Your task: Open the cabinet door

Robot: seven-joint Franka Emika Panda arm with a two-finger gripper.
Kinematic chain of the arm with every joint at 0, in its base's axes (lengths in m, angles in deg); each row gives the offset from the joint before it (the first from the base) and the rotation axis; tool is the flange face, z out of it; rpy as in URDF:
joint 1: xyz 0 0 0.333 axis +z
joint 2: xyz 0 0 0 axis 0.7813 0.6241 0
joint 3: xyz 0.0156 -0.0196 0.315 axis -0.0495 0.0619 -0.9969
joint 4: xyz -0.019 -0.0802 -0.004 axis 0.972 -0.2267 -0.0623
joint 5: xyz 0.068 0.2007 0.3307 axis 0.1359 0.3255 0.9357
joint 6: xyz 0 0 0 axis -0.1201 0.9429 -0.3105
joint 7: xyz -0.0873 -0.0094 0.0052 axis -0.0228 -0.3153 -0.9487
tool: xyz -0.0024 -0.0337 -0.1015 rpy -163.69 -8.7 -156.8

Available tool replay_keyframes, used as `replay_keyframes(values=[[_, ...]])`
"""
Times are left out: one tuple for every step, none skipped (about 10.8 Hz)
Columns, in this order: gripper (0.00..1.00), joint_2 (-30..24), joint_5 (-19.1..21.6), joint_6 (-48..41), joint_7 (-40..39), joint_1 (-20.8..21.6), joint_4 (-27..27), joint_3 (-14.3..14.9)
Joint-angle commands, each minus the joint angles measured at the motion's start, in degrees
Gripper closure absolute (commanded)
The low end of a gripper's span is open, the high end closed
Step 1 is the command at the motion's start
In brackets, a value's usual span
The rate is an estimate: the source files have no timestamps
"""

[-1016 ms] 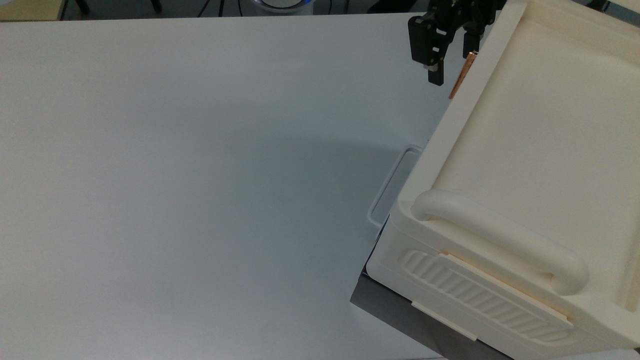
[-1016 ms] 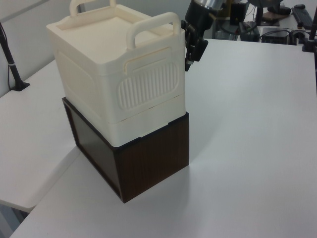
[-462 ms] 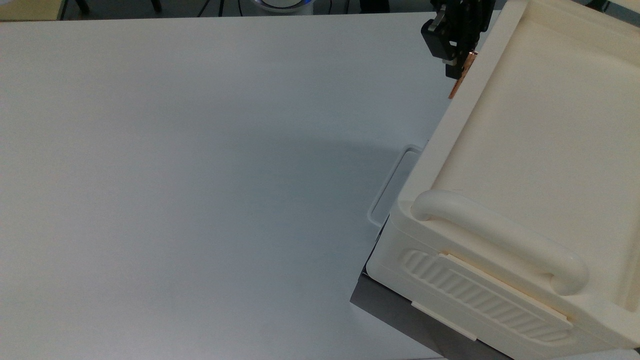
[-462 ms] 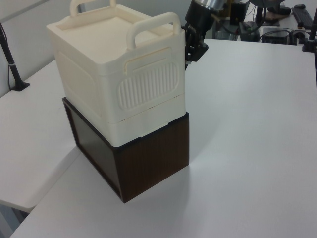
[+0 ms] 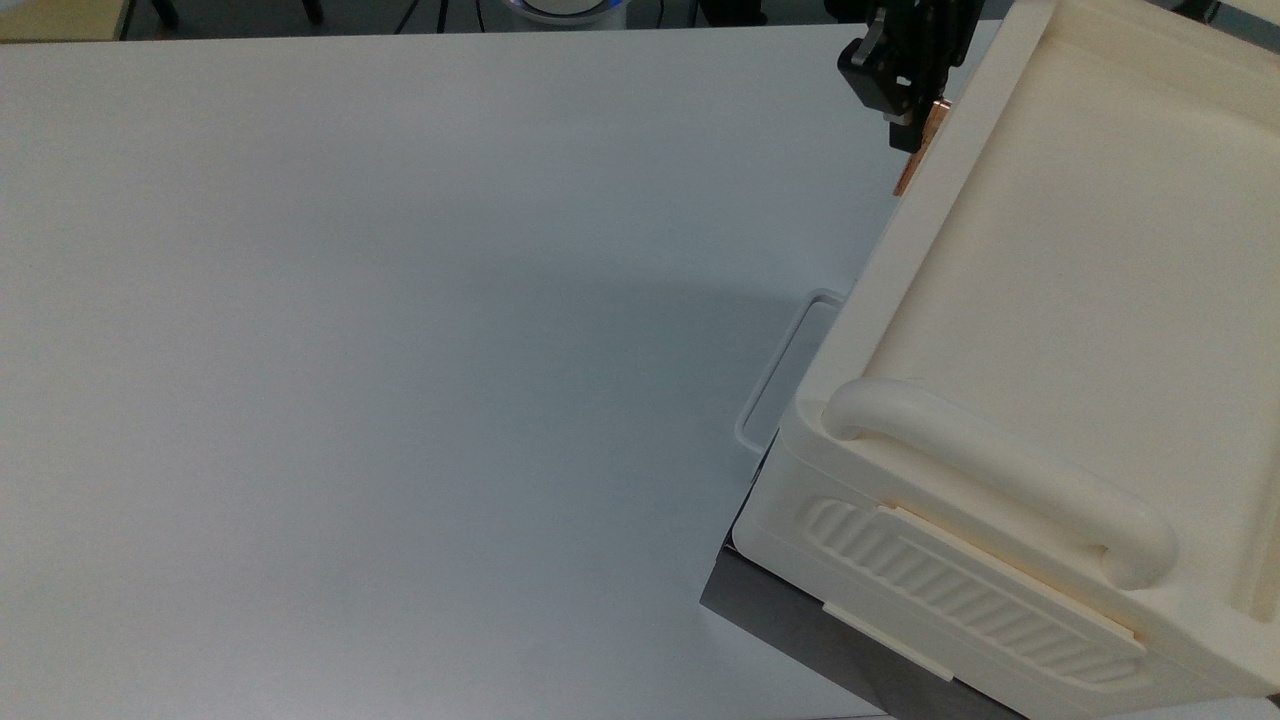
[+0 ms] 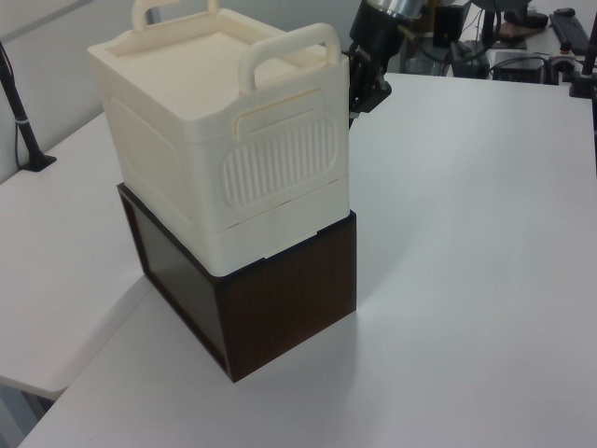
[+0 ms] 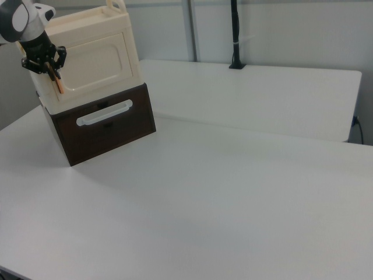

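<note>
My tool (image 7: 51, 69) is clamped on the copper handle (image 7: 58, 85) at the right view's left end of the cabinet door (image 7: 93, 61), above the tabletop (image 7: 233, 192).

The top view looks straight down, close. The left view and right view look from opposite sides, farther back. All 3 share the cream cabinet (image 5: 1060, 330) (image 6: 224, 140) (image 7: 93, 58).
</note>
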Motion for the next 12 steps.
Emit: replay_keyframes(values=[[0.98,-1.9,1.3,-7.8,-1.3,-0.4,0.1,-0.1],[0.98,-2.6,1.3,-9.8,-1.3,-1.0,0.1,-0.1],[0.94,-3.0,1.3,-11.9,-1.2,-1.5,0.1,0.1],[0.73,-3.8,1.3,-14.4,-1.1,-2.7,0.1,0.2],[0.50,-4.8,1.2,-17.2,-1.0,-4.3,0.1,0.6],[0.27,-6.6,1.2,-20.9,-0.8,-6.5,0.1,0.7],[0.10,-8.4,1.1,-24.1,-0.8,-8.9,0.1,0.7],[0.09,-9.9,1.3,-25.3,-0.9,-10.5,0.0,0.6],[0.08,-10.4,1.8,-25.2,-0.7,-10.8,0.0,0.6],[0.08,-10.9,3.6,-24.5,0.6,-10.7,0.0,0.6],[0.09,-10.8,5.6,-23.4,3.6,-10.4,-0.2,0.1],[0.10,-10.6,7.6,-19.0,6.7,-9.9,-1.3,-0.2]])
